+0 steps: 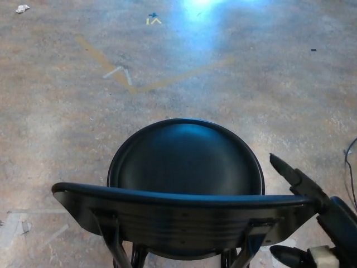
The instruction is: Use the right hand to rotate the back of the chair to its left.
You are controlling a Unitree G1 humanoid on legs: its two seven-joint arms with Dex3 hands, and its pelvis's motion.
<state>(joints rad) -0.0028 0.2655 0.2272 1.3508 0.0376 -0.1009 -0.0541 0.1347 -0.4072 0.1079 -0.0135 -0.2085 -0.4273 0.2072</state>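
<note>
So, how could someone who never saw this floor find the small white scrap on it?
Start at the black chair near the bottom, then look across the mottled floor to the far left corner. The scrap lies there, crumpled and white, unlike the flat yellow tape lines nearer the middle.

right hand point(312, 220) | at the right end of the chair back point(184, 215) | fingers apart, one finger point(285, 170) reaching over the top edge, thumb below behind it | holding nothing | left hand out of sight
</note>
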